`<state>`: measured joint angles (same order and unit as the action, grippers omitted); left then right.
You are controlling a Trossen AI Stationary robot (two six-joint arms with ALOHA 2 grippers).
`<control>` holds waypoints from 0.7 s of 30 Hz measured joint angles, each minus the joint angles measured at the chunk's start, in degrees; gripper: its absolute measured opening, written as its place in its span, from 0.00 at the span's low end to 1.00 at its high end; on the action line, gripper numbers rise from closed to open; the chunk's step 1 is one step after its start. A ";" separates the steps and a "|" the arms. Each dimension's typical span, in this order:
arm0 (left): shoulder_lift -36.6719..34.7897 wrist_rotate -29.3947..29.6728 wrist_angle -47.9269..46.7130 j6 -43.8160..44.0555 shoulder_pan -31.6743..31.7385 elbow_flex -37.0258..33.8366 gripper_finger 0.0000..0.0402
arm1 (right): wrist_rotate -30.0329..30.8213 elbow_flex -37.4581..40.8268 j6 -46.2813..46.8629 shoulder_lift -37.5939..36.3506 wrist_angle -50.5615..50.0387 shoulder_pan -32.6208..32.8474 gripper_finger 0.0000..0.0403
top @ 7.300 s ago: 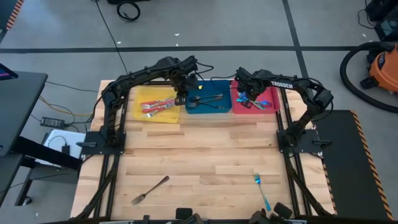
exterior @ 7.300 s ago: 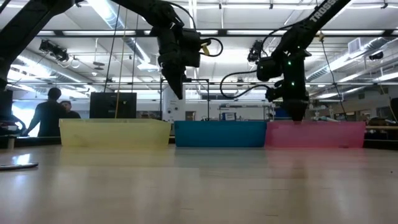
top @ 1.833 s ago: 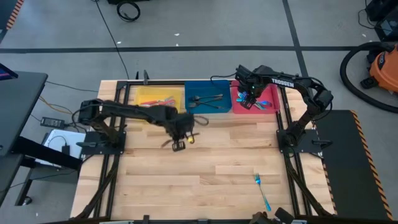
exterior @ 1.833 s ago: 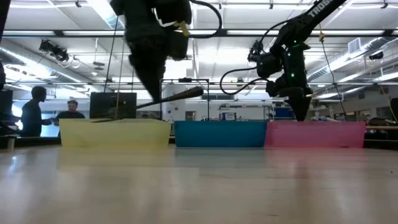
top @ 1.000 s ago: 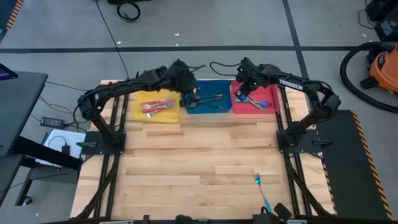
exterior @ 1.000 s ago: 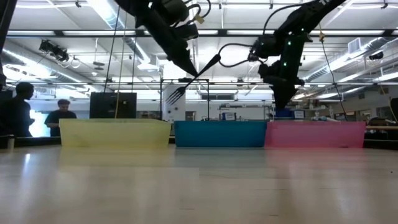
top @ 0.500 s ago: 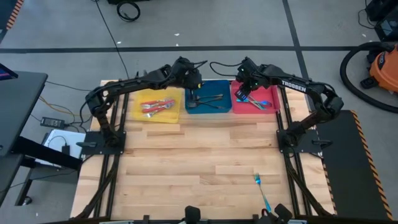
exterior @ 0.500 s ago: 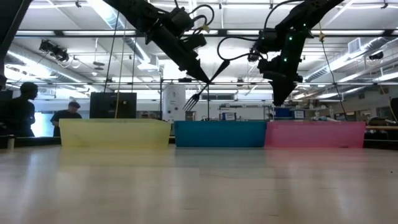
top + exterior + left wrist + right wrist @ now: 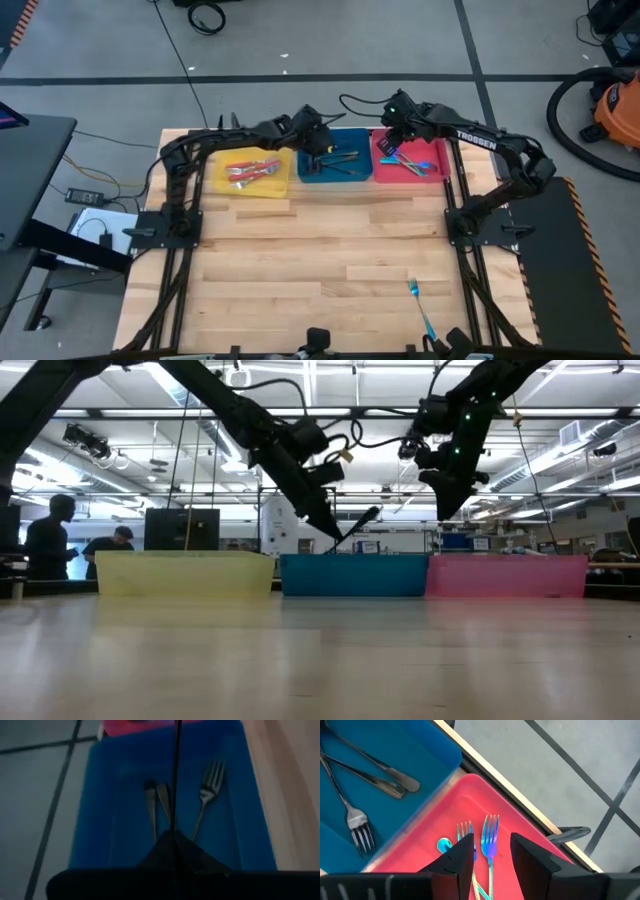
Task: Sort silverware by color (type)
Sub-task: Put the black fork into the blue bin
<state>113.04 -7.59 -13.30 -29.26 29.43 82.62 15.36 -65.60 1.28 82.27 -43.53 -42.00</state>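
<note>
My left gripper hangs over the blue bin, shut on a dark grey metal fork. In the left wrist view the fork shows as a thin dark line ahead of the fingers. Below it, a grey fork and two other grey utensils lie on the bin floor. My right gripper stands open above the red bin, over teal-blue forks lying in it. Red-handled silverware lies in the yellow bin. My left gripper pinches the grey fork's slim shaft between its shut fingertips. The fingers slant down from the table's left side. The fork hangs tilted over the blue bin, its handle end up. Its lower end is hidden behind the bin's wall in the low view.
The three bins stand side by side along the table's far edge. A lone blue-handled fork lies on the wooden table near the front right. People show in the room beyond the table.
My left gripper has come down and toward the right, from above the yellow bin's edge to low over the blue bin, now shut on the grey fork. The fork has been picked up from the table, and its tine end has dropped behind the bin's wall.
</note>
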 joint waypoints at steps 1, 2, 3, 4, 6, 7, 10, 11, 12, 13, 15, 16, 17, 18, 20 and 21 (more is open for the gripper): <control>0.68 -0.03 0.00 0.00 0.00 -0.01 0.00 | -0.01 0.00 0.19 -0.11 0.14 0.08 0.34; 1.23 -0.05 0.34 0.00 -0.02 -0.01 0.00 | 0.00 0.00 0.37 -0.16 0.17 0.20 0.34; 1.69 -0.07 0.05 -0.02 -0.02 -0.01 0.00 | 0.00 0.00 0.48 -0.20 0.19 0.27 0.34; 2.16 -0.17 0.11 -0.07 -0.09 -0.01 0.00 | -0.03 0.00 0.48 -0.23 0.22 0.29 0.34; 2.63 -0.18 -0.02 -0.07 -0.13 -0.01 0.00 | -0.30 0.00 0.51 -0.26 0.20 0.38 0.34; 2.93 -0.22 0.20 -0.07 -0.13 -0.01 0.00 | -0.40 0.00 0.51 -0.28 0.21 0.45 0.34; 3.64 -0.25 0.15 -0.05 -0.14 0.06 0.00 | -0.44 0.00 0.51 -0.28 0.20 0.76 0.34; 4.06 -0.26 0.93 -0.08 -0.13 0.07 0.00 | -0.44 0.00 0.53 -0.28 0.20 0.94 0.34; 4.27 -0.27 0.91 0.00 -0.13 0.05 0.00 | -0.42 0.00 0.53 -0.28 0.20 1.05 0.34; 4.46 -0.27 0.46 0.04 -0.13 0.01 0.00 | -0.36 0.00 0.54 -0.28 0.23 1.30 0.34; 5.14 -0.29 1.55 0.04 -0.13 0.08 0.00 | -0.19 0.00 0.55 -0.28 0.49 1.64 0.34; 5.24 -0.29 0.92 0.04 -0.15 0.05 0.00 | -0.20 0.00 0.55 -0.28 0.68 1.92 0.34; 5.42 -0.29 0.83 0.07 -0.15 -0.01 0.00 | -0.20 0.00 0.54 -0.28 0.67 2.20 0.34; 5.66 -0.32 1.25 0.04 -0.14 0.01 0.00 | -0.20 0.00 0.47 -0.28 0.63 2.32 0.34; 5.86 -0.30 0.74 0.07 -0.13 0.04 0.00 | -0.22 0.00 0.40 -0.28 0.44 2.67 0.34; 5.87 -0.26 0.53 0.08 -0.13 0.02 0.00 | -0.22 0.00 0.40 -0.28 0.23 2.84 0.34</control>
<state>118.91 -7.85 -12.77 -29.18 29.30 82.63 15.14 -65.60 1.67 82.00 -43.30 -39.16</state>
